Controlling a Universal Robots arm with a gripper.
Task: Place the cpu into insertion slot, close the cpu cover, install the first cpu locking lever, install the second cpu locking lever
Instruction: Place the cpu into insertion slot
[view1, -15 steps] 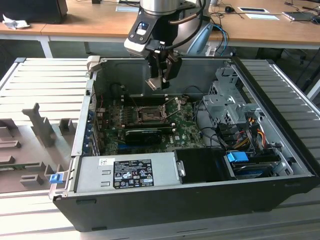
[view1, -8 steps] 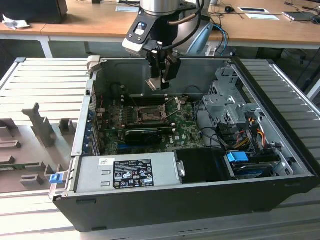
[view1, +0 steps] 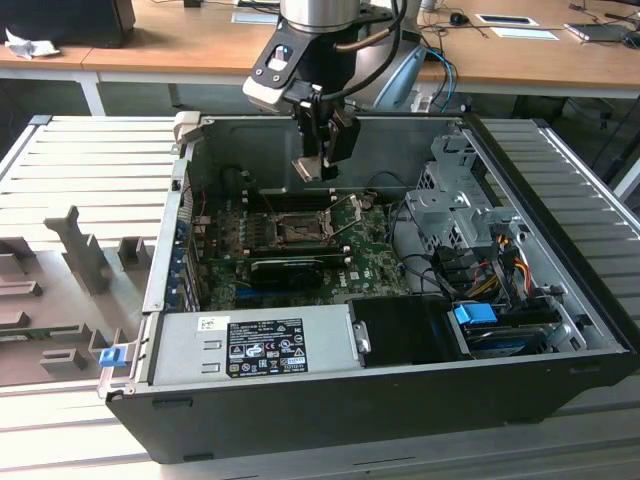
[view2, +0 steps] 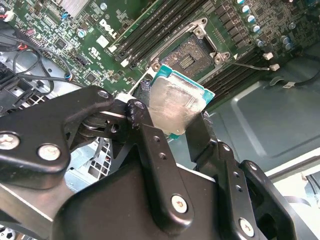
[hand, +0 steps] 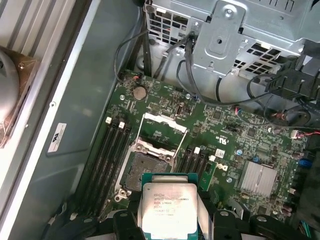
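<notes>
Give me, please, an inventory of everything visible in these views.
computer case: one, black, open, on the slatted grey surface
motherboard: one, green, on the case floor
insertion slot: one, dark, empty, on the motherboard
cpu cover: one, silver, swung open beside the slot
power supply: one, grey, at the case's near edge
drive cage: one, silver, exterior view's right
cpu: one, pale silver, above the slot, between the fingers
gripper: one, black, shut on the cpu

Your wrist (view1: 318, 14) is a silver-grey cylinder. A black cable (view1: 392, 35) runs beside the wrist, and below it sit matte black jaws, pinned with silver screws (view2: 179, 202).
</notes>
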